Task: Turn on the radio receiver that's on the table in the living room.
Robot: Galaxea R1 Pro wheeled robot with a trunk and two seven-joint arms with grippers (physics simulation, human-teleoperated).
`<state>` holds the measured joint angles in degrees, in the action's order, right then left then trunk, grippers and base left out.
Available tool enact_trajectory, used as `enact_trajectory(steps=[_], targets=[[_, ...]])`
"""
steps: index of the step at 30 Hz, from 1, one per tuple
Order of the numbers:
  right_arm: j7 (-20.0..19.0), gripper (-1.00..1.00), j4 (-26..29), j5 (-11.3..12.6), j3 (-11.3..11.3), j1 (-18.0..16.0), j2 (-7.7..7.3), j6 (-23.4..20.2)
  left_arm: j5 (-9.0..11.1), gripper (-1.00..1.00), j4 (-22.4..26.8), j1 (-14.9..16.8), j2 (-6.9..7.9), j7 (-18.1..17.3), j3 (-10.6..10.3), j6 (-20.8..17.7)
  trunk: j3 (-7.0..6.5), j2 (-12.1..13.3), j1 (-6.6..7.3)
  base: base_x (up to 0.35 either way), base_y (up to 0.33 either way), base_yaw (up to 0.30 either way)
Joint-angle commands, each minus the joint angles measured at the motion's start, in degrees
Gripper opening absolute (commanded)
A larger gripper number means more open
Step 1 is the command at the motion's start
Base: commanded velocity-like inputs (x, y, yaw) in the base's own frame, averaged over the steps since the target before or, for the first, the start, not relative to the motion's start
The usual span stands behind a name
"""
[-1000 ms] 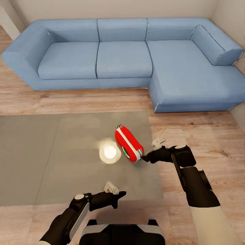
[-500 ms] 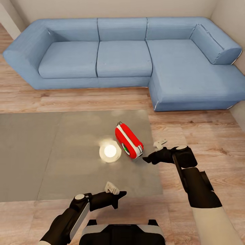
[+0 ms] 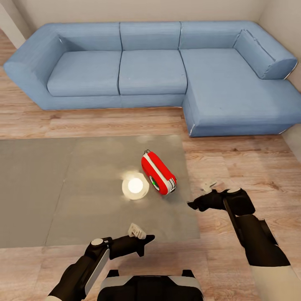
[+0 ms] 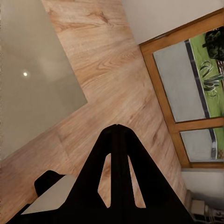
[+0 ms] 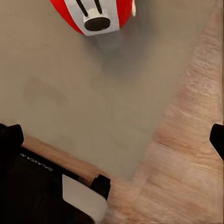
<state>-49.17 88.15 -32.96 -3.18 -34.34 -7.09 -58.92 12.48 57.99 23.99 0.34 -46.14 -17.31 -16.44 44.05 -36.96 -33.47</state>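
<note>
The radio receiver (image 3: 158,173) lies on the table (image 3: 50,188), near its right edge — red body, white trim band, a green spot on its face. No lettering on it can be read. A bright round reflection (image 3: 135,186) lies just beside it on the glossy top. The right gripper (image 3: 193,205) is apart from the radio, past the table's edge, fingers spread wide. The left gripper (image 3: 146,240) has its fingers pressed together. A blue L-shaped sofa (image 3: 154,71) stands behind the table.

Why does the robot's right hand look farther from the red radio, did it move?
Yes. The right gripper has pulled back from the radio receiver, off past the table edge. The radio stayed put.
</note>
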Motion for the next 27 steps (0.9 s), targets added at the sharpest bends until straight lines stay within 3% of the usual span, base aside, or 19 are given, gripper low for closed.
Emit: enact_trajectory(steps=[1,8,21,27], targets=[[0.01,1.00,0.00,0.06,0.59,0.56,-0.33,0.02,0.00,-1.00,0.00,0.00,0.00,0.00,0.00,0.00,0.00,0.00,0.00,0.000,0.000,0.000],[0.13,1.00,0.01,-0.16,5.66,3.31,-0.88,0.30,0.00,-1.00,0.01,0.00,0.01,0.01,-0.01,0.00,-0.32,0.00,0.00,0.000,0.000,0.037],[0.10,1.00,0.01,-0.17,9.11,4.17,-0.90,0.45,-0.07,-1.00,0.02,0.00,0.11,0.02,-0.06,0.00,-1.43,0.00,0.00,0.000,0.000,0.111],[-0.03,1.00,0.01,-0.16,9.55,4.19,-0.84,0.55,-0.08,-1.00,-0.04,0.00,0.10,0.08,-0.03,0.00,-1.65,0.00,0.00,0.000,0.000,0.041]])
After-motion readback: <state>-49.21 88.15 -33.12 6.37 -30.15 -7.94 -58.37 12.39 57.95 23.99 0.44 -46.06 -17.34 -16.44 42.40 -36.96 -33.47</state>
